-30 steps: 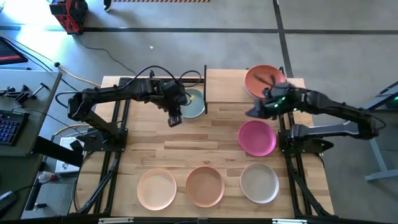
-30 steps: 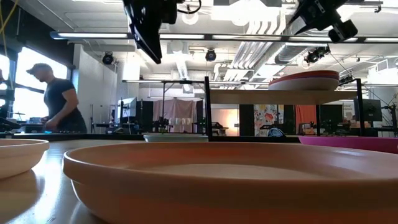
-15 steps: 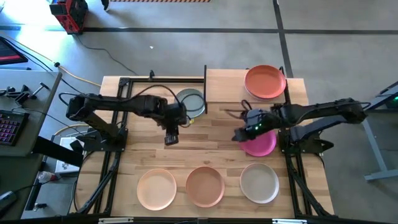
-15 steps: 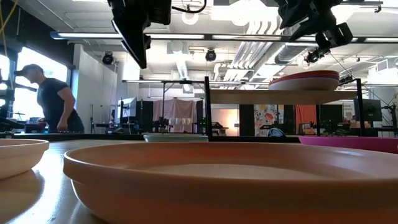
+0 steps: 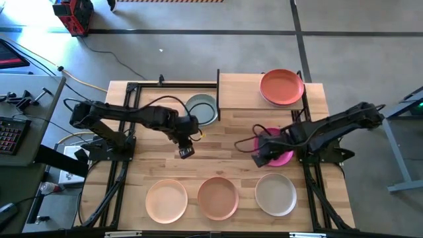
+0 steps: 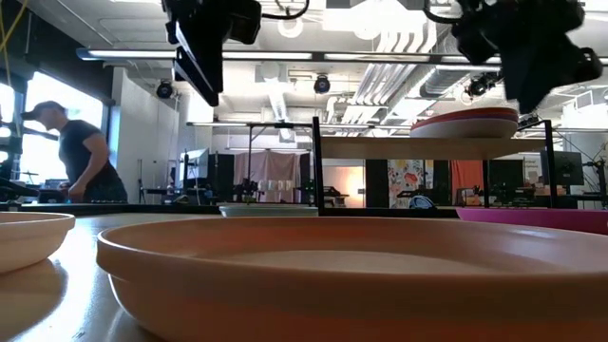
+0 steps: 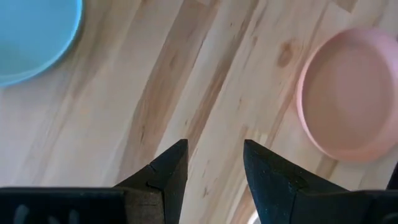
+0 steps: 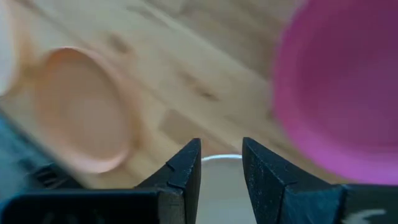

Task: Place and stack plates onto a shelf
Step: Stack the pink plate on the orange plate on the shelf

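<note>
Magenta plate (image 5: 281, 149) lies just beside the right end effector (image 5: 260, 157), its fingers parted, empty; left end effector (image 5: 184, 152) hangs parted, empty, over bare table (image 5: 218, 139).

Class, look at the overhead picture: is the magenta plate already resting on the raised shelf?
No: the magenta plate lies on the tabletop; the shelf carries the orange plate on a white one.

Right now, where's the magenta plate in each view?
High view: magenta plate, right of centre, partly under the right gripper.
Low view: thin pink strip at the right edge.
Left wrist view: not in it.
Right wrist view: big pink disc at the picture's right.
Shared landmark: the terracotta plate.
</note>
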